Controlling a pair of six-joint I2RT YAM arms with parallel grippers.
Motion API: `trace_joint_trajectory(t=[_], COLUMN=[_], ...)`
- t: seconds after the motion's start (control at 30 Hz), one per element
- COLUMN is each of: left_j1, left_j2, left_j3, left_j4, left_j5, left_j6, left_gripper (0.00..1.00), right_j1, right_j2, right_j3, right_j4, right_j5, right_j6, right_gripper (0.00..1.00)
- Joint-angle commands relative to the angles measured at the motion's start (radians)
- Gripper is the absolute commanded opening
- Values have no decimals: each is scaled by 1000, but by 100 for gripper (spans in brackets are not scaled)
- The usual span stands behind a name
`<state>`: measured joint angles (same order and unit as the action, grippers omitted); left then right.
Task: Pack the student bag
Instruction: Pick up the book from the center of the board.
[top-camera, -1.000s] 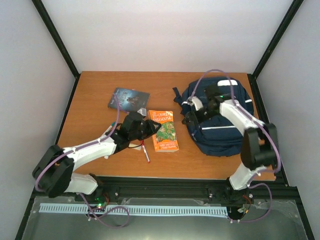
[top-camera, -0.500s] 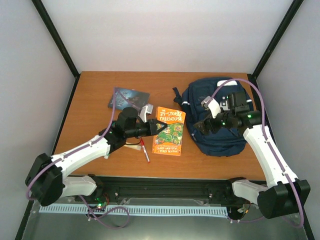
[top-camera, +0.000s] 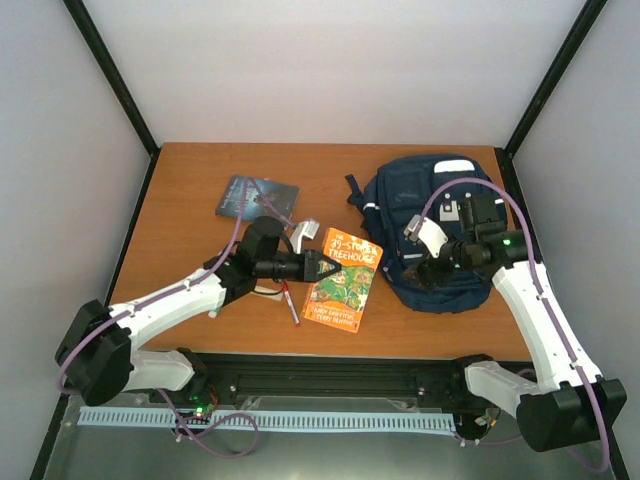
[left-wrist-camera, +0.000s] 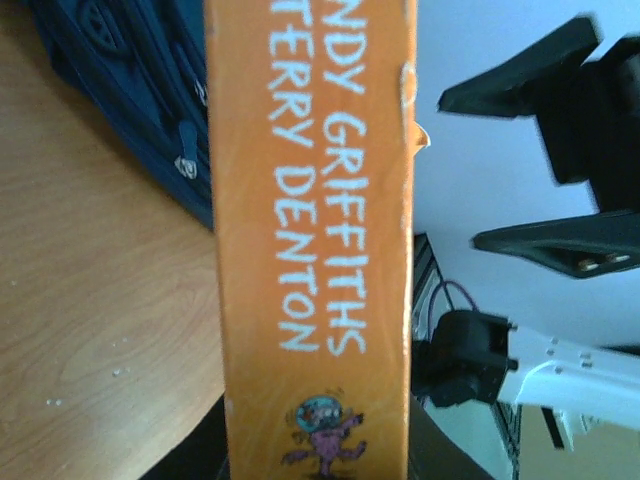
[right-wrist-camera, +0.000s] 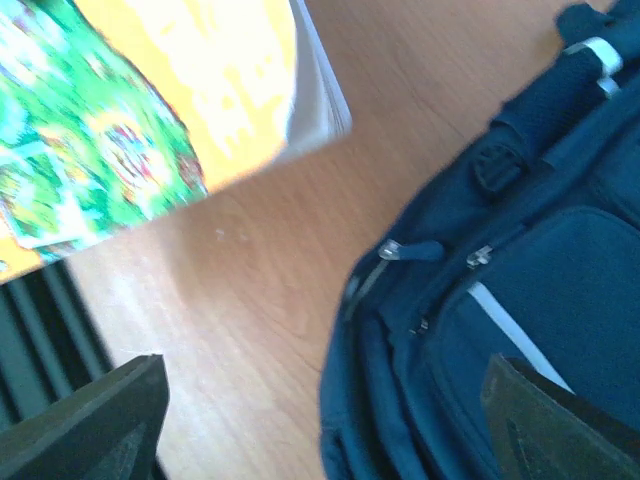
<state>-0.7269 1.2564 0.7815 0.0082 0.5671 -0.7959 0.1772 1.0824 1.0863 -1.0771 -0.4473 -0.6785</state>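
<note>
Brown wooden worktop (top-camera: 190, 170), walled at the back and both sides.

At its right rear, close to the right edge: navy backpack (top-camera: 395, 190) (right-wrist-camera: 540, 300), lying flat, front pockets and thin white stripes facing up, by far the biggest thing here.

Just left of the backpack, toward the front edge: orange book (top-camera: 345, 285) (left-wrist-camera: 310, 200) (right-wrist-camera: 150, 100), cover up, tilted, lifted at its left side. Gripped there by the left jaws, closed tight on that edge. Cannot tell whether its near end touches the wood. Spine with white lettering running down the left wrist view.

Right jaws spread wide, holding nothing, hovering over the backpack's near left side, close to the orange book.

Toward the left rear: dark book (top-camera: 258, 197), lying flat, well apart from the orange one.

Near the front edge, just left of the orange book and beside the left arm: red and white pen (top-camera: 289, 303), lying flat.
</note>
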Motion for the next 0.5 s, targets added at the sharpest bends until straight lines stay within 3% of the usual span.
trace_joint_trajectory(t=[0.0,0.27,0.47], left_j1=[-42,-140,-143], left_j2=[9,34,-61], left_j3=[5,104,108], left_j4=[58,-112,-181], left_j5=[84,147,190], left_j6=[96,343,453], left_gripper=[1,1,1], right_j1=[-4,40,154], right_j2=[-27,155,218], right_j3=[58,215,206], right_j4=[-81,-185,-254], right_j5=[-189,-464,-521], right_j6=[-88,-165,-256], right_gripper=[90,94,98])
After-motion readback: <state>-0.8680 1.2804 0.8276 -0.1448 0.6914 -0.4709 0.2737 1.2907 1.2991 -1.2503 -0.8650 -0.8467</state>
